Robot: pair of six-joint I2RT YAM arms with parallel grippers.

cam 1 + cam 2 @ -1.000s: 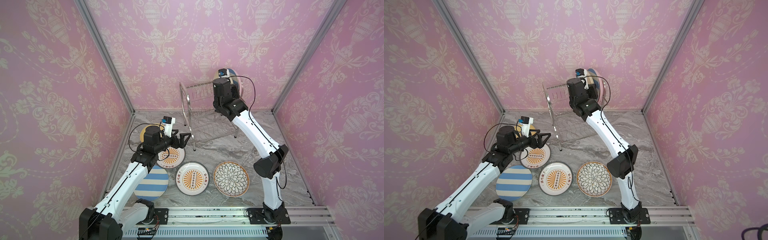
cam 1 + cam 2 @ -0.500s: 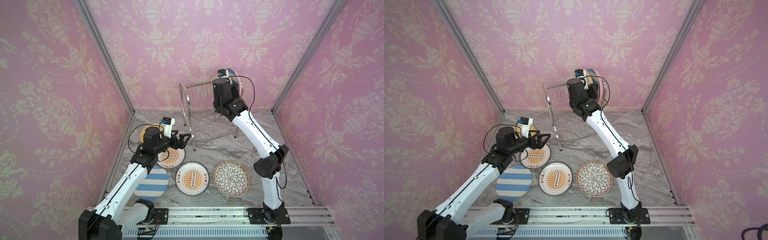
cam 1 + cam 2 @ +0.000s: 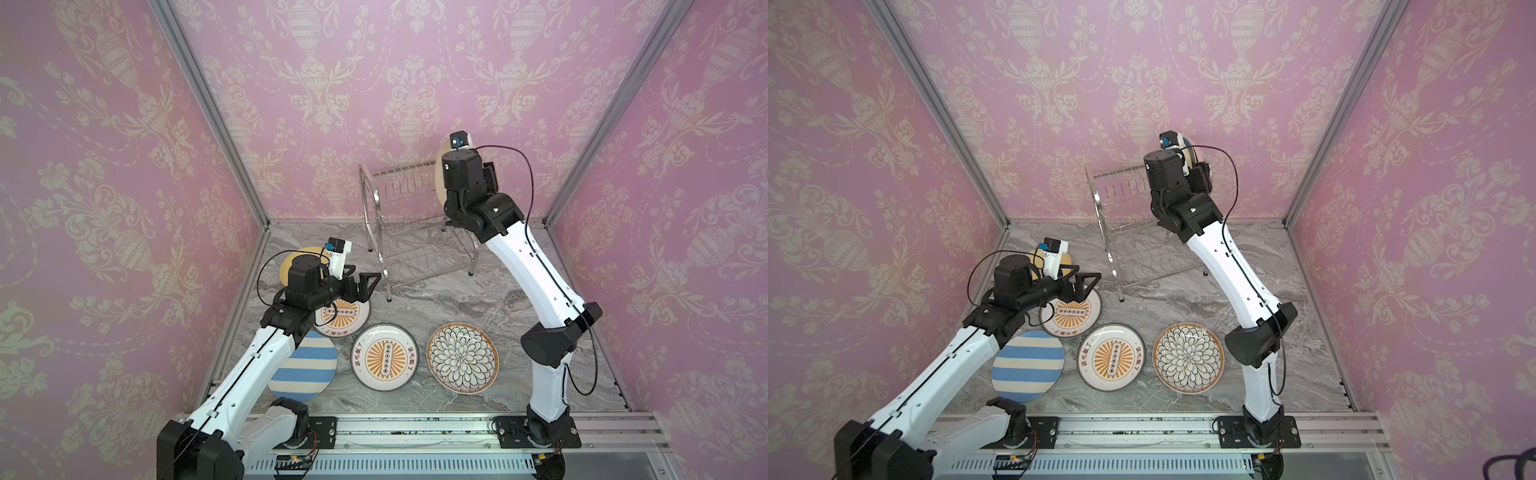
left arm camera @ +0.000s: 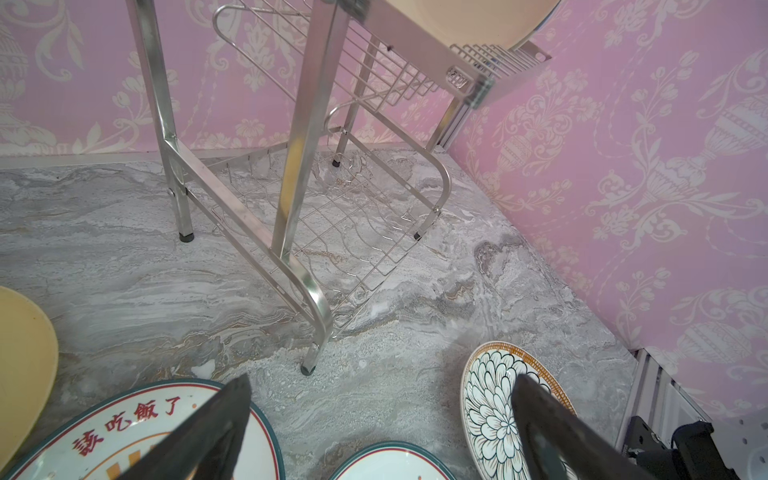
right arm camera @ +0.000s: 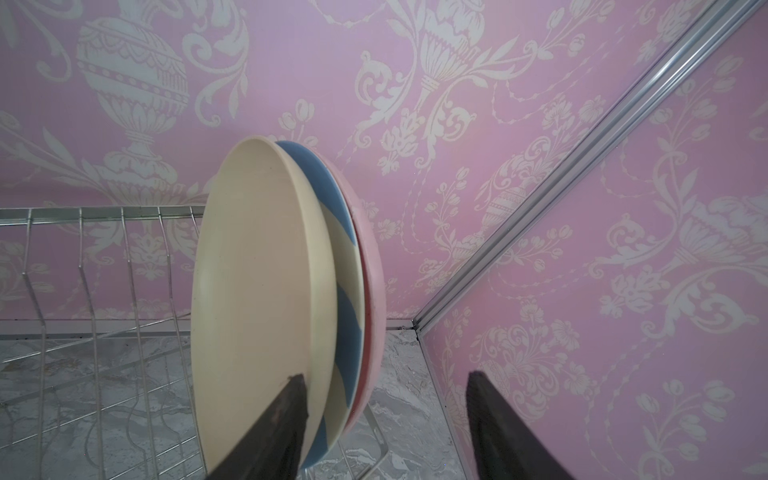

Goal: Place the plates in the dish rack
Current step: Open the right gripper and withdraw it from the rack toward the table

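Our right pincer (image 5: pixel 386 376) is released at the top shelf of the dish rack (image 3: pixel 415 232). Its jaws stand wide apart and clamp nothing, with one finger by the beige plate (image 5: pixel 257 291) and the other well clear. Three plates stand on edge, close together, in that shelf's slots: the beige plate next to the free slots, then a blue-striped plate (image 5: pixel 347 328), then a pink plate (image 5: pixel 372 266). We see nothing on the lower shelf.

Our left pincer (image 4: pixel 382 379) is released too, and hovers well above a sunburst plate (image 3: pixel 340 320) on the worktop (image 3: pixel 436 299). Also lying flat there are a second sunburst plate (image 3: pixel 384 357), a petal-patterned plate (image 3: pixel 462 358), a second striped plate (image 3: pixel 305 370) and a yellow plate (image 3: pixel 297 259).

We judge these plates stiff, fairly heavy, smooth enough to slip, and likely to chip against the steel wire. A plate lying flat offers only its raised rim, so we would pinch there, tip it upright and lower it gently into a slot.
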